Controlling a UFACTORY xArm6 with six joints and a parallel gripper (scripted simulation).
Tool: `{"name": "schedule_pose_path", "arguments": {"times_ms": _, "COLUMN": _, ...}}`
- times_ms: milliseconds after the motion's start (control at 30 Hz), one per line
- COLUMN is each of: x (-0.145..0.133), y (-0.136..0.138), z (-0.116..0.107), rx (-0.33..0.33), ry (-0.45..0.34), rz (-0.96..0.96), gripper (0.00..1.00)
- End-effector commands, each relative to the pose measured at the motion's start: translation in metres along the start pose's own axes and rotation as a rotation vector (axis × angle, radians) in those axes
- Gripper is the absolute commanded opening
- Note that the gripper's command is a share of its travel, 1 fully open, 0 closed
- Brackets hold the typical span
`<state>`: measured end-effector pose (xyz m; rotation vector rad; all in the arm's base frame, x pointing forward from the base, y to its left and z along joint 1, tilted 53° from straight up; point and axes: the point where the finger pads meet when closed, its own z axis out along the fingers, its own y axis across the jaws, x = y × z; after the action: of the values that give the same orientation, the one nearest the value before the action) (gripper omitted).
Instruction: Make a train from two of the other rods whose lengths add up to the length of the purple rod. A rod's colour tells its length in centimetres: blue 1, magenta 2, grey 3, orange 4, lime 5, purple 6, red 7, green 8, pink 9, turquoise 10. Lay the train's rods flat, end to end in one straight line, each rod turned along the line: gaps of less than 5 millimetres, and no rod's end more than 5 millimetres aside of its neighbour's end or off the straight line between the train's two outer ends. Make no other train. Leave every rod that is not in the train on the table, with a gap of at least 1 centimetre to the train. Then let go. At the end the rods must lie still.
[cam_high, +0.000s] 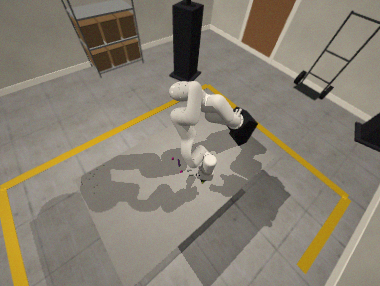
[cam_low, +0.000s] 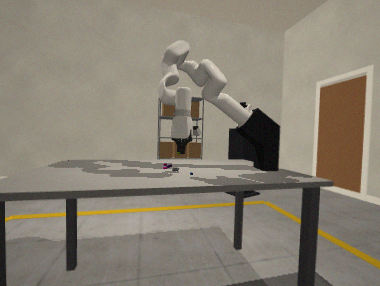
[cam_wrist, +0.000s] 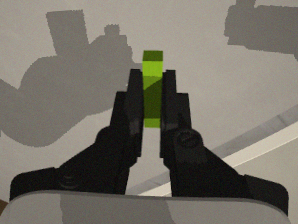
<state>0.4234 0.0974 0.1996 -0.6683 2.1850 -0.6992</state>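
My gripper (cam_high: 202, 180) (cam_low: 181, 151) (cam_wrist: 152, 88) is shut on the lime rod (cam_high: 203, 182) (cam_low: 179, 153) (cam_wrist: 152, 97). It holds the rod above the table, the rod lying lengthwise between the fingers in the wrist view. A dark purple rod (cam_high: 179, 162) lies on the table. Two small magenta or pink pieces (cam_high: 173, 158) (cam_high: 181, 171) lie near its ends; they also show on the left in the exterior view (cam_low: 165, 167). A grey rod (cam_low: 175, 169) and a small blue rod (cam_low: 191, 173) lie nearer that camera. Exact gaps are too small to tell.
The pale table (cam_high: 115, 235) (cam_low: 40, 185) carries broad arm shadows. Its edge shows at the lower right of the wrist view. The arm's black mount (cam_high: 243, 127) (cam_low: 262, 140) stands at the table's side. Shelves (cam_high: 107, 37) stand far behind.
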Motion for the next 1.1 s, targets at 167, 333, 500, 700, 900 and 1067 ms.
{"name": "schedule_pose_path", "arguments": {"times_ms": 167, "x": 0.003, "y": 0.000, "z": -0.001, "rx": -0.011, "ry": 0.009, "rz": -0.290, "gripper": 0.04}}
{"name": "schedule_pose_path", "arguments": {"times_ms": 333, "x": 0.006, "y": 0.000, "z": -0.001, "rx": -0.012, "ry": 0.008, "rz": -0.451, "gripper": 0.04}}
{"name": "schedule_pose_path", "arguments": {"times_ms": 500, "x": 0.008, "y": 0.000, "z": -0.001, "rx": -0.012, "ry": 0.007, "rz": -0.606, "gripper": 0.04}}
{"name": "schedule_pose_path", "arguments": {"times_ms": 700, "x": 0.010, "y": 0.000, "z": -0.001, "rx": -0.013, "ry": 0.006, "rz": -0.791, "gripper": 0.04}}
{"name": "schedule_pose_path", "arguments": {"times_ms": 900, "x": 0.013, "y": 0.000, "z": -0.001, "rx": -0.013, "ry": 0.005, "rz": -0.954, "gripper": 0.04}}
{"name": "schedule_pose_path", "arguments": {"times_ms": 1067, "x": 0.015, "y": 0.000, "z": -0.001, "rx": -0.014, "ry": 0.004, "rz": -1.109, "gripper": 0.04}}
